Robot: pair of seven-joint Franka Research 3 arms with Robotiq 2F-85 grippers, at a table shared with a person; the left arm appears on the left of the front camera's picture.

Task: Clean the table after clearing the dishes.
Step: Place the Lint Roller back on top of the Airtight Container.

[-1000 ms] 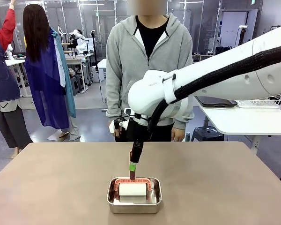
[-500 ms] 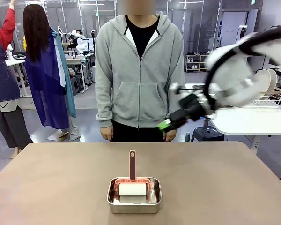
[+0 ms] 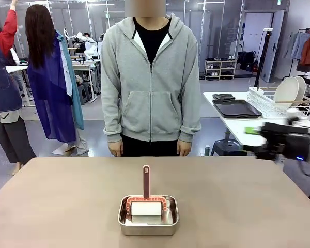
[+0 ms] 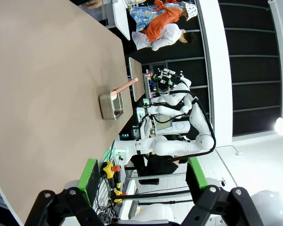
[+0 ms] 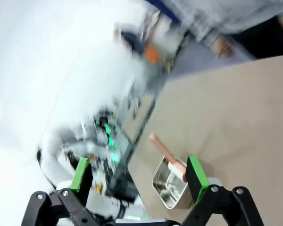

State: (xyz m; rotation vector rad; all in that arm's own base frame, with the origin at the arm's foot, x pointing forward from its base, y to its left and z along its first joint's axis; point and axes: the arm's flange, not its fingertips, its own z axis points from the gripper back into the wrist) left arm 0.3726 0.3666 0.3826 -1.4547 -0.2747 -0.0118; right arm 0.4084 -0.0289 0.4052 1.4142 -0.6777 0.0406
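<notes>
The taupe-brown table (image 3: 57, 206) carries a small steel pan (image 3: 147, 216) at its middle, with a white roller in it and the roller's red-brown handle (image 3: 145, 181) standing upright. My right gripper (image 3: 254, 139) is blurred at the table's far right edge, well clear of the pan, fingers pointing left. In the right wrist view that gripper (image 5: 138, 176) is open and holds nothing, with the pan (image 5: 167, 186) beyond it. My left gripper (image 4: 142, 174) is open too, far from the pan (image 4: 112, 106). White plates (image 3: 288, 90) stand in a wire rack on the white side table.
A person in a grey hoodie (image 3: 151, 77) stands at the far edge, hands down at their sides. The white side table (image 3: 258, 129) at the right also holds dark trays (image 3: 236, 108). Dressed mannequins stand at the back left.
My right gripper has left the roller handle and swung away to the right, past the table's edge. The roller stays upright in the pan.
</notes>
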